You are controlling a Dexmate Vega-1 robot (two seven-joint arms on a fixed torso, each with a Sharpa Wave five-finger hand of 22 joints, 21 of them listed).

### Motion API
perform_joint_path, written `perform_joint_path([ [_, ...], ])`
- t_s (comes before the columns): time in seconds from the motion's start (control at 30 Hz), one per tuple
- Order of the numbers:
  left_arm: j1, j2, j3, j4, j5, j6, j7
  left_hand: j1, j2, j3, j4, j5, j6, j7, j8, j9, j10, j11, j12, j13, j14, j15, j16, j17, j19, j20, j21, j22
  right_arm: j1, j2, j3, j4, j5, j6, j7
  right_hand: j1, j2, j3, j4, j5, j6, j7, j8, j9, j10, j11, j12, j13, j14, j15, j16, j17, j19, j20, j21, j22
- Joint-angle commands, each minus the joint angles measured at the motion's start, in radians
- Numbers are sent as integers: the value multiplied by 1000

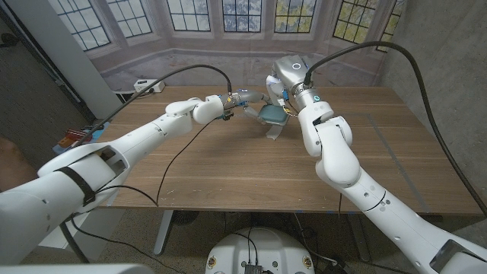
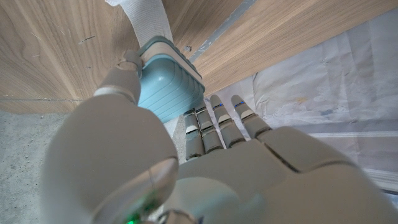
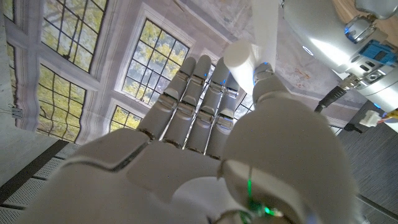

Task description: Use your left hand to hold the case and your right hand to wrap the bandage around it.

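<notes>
Glossy right hand (image 3: 205, 143) pinching white bandage roll (image 3: 239, 59), ribbed teal case (image 2: 169, 87)

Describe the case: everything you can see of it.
The case is a small light-blue box with rounded corners and fine ridges across its face, plastic by its look, with a grey-green band along one side. In the head view it sits above the middle of the wooden table, between both hands. The left hand grips it, thumb on one side and fingers on the other. A white woven bandage runs from its far end. It is held off the table.
</notes>
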Motion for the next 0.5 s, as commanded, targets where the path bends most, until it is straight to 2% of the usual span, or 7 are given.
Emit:
perform_joint_path([
  [0.03, -4, -10, 5, 17, -4, 1, 7, -25, 63, 10, 7, 6, 111, -51, 379, 3, 68, -60, 6, 4, 1, 2, 0, 0, -5, -2, -5, 3, -21, 24, 6, -30, -5, 29, 45, 0, 1, -3, 4, 3, 2, 11, -2, 4, 4, 10, -1, 3, 6, -99, -1, 3, 0, 2, 1, 5],
  [0.5, -12, -21, 13, 31, -6, -1, 11, -25, 61, 11, 6, 5, 111, -49, 380, 3, 68, -56, 6, 5, 2, 3, 0, 0, -5, -1, -4, 3, -49, 41, 11, -68, -14, 45, 85, 1, 3, -6, 4, 3, 1, 19, -4, 3, 1, 14, -2, 5, 6, -96, -1, 5, 1, 5, 2, 5],
])
